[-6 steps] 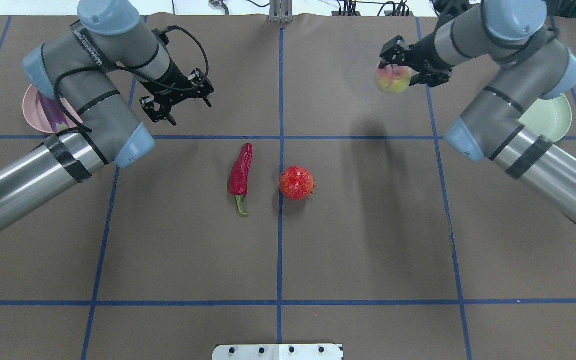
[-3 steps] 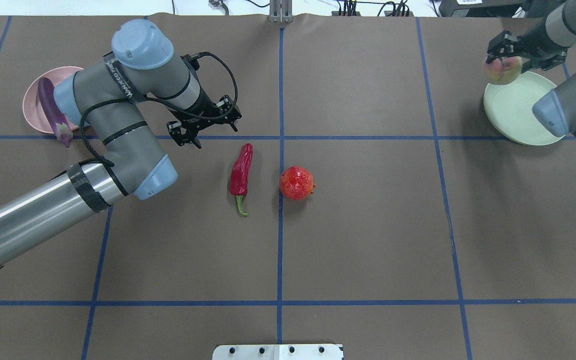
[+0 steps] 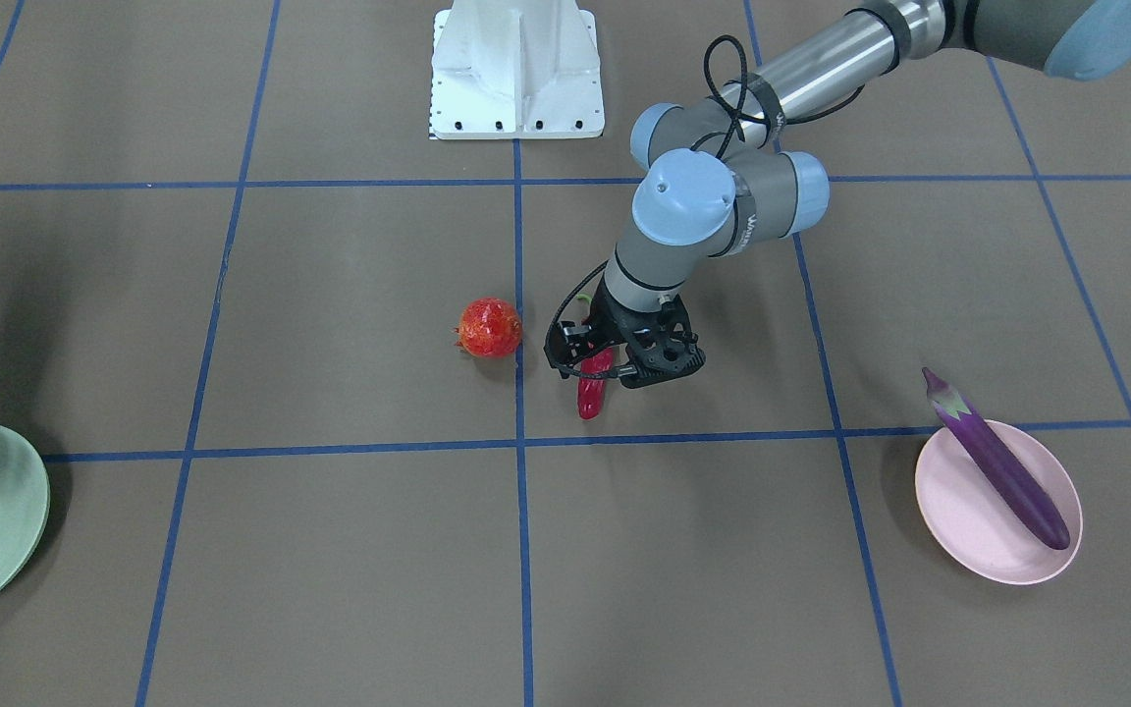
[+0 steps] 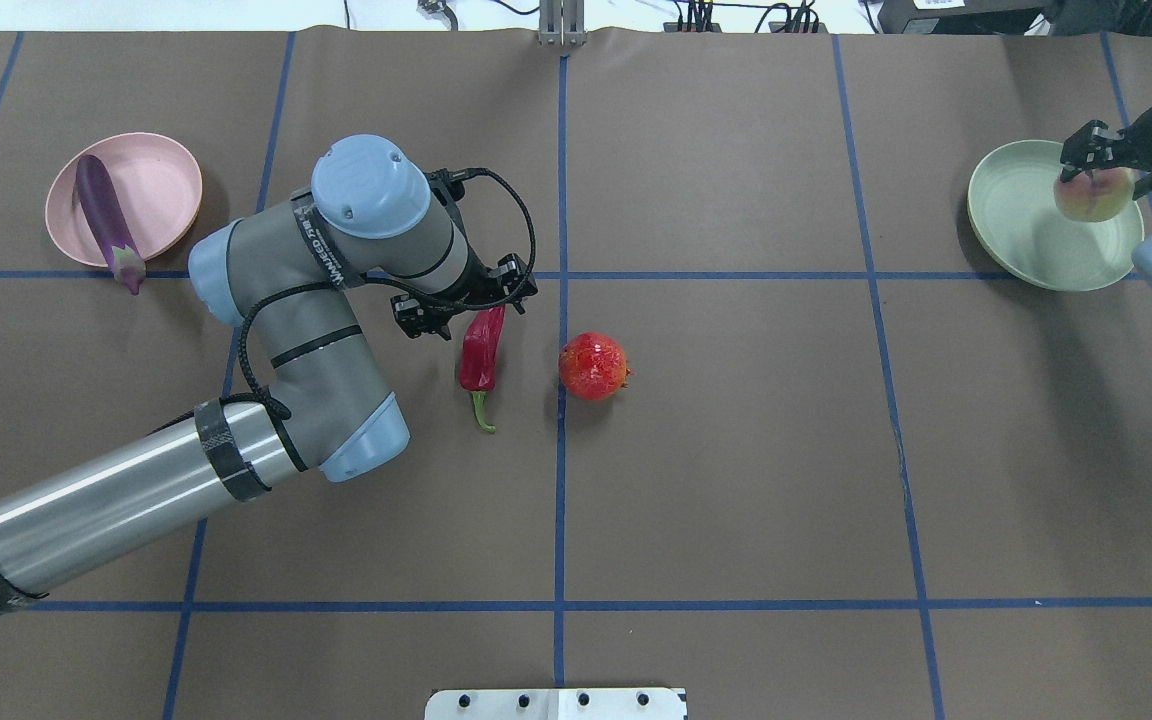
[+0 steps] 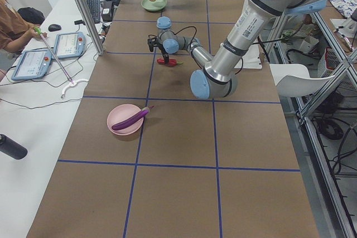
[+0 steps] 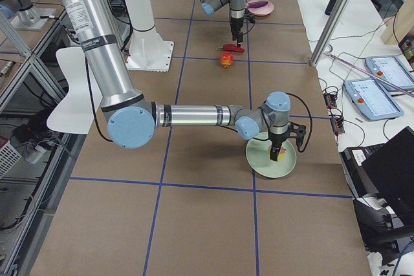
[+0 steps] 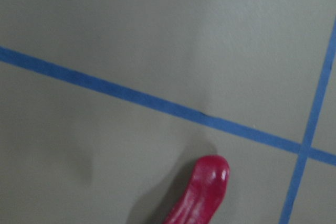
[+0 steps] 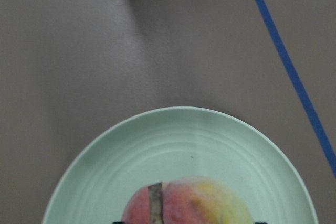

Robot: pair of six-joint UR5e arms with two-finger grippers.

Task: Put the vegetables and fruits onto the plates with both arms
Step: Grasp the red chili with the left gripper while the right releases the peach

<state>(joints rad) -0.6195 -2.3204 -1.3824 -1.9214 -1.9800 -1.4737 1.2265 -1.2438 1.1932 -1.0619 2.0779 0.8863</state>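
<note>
The red chili point(image 4: 481, 355) lies at the table's middle, the round red-orange fruit point(image 4: 593, 366) just to its right. My left gripper point(image 4: 466, 308) is open and empty, low over the chili's tip; in the front view point(image 3: 615, 361) its jaws straddle the chili point(image 3: 592, 391). The left wrist view shows only the chili's tip point(image 7: 202, 190). The purple eggplant point(image 4: 106, 218) lies across the pink plate point(image 4: 161, 180) at the far left. My right gripper point(image 4: 1096, 172) is shut on the yellow-pink fruit point(image 4: 1091, 195) and holds it over the mint green plate point(image 4: 1011, 215), which also shows in the right wrist view point(image 8: 173, 145).
The white bolted pedestal point(image 3: 516, 69) stands at the robot's side of the table. Blue tape lines cross the brown mat. My left arm's elbow point(image 4: 356, 440) hangs over the mat left of the chili. An operators' bench with tablets point(image 5: 50, 48) runs along the far side.
My left gripper moved right and down, from near the pink plate to over the chili's tip. My right gripper carried the fruit right, to over the green plate.
</note>
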